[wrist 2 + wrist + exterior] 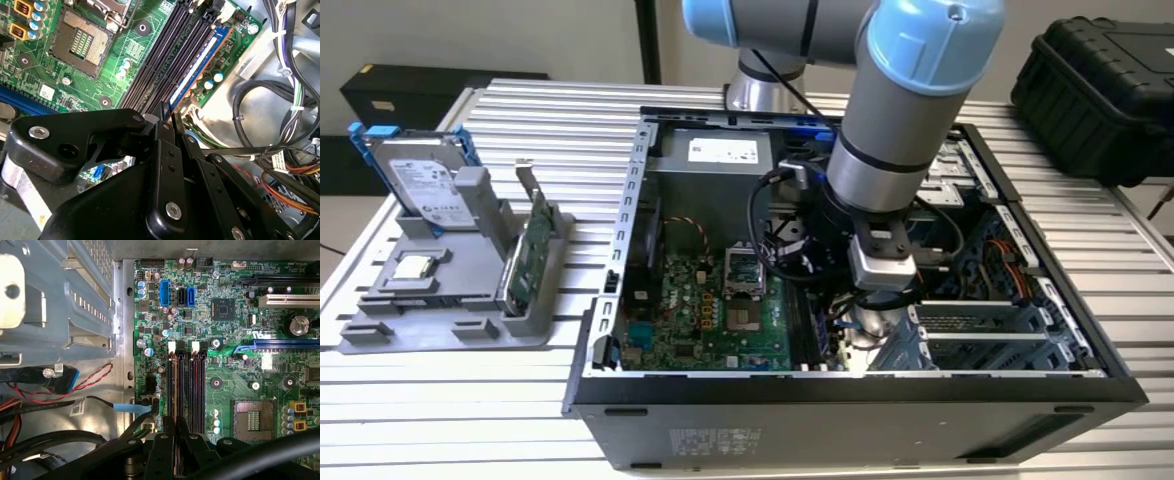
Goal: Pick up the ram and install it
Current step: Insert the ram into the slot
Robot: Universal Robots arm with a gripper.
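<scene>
The ram (199, 67) is a narrow dark-blue stick with a white label. It stands edge-down along the outermost of the black memory slots (167, 55) on the green motherboard (707, 310). My gripper (169, 114) is shut on the stick's near end, with its black fingers (162, 145) pinched together. In the first wrist view the gripper (175, 424) sits right over the row of slots (192, 385), and the stick is seen edge-on between the fingers. In the exterior view the gripper (861, 325) reaches down inside the open computer case (854, 390).
The empty processor socket (80, 42) lies beside the slots. Cable bundles (280, 125) and a metal drive cage (55, 300) crowd the case. Outside the case, at the exterior view's left, a grey stand (440, 290) holds a silver hard drive (420, 180) and a green card (527, 255).
</scene>
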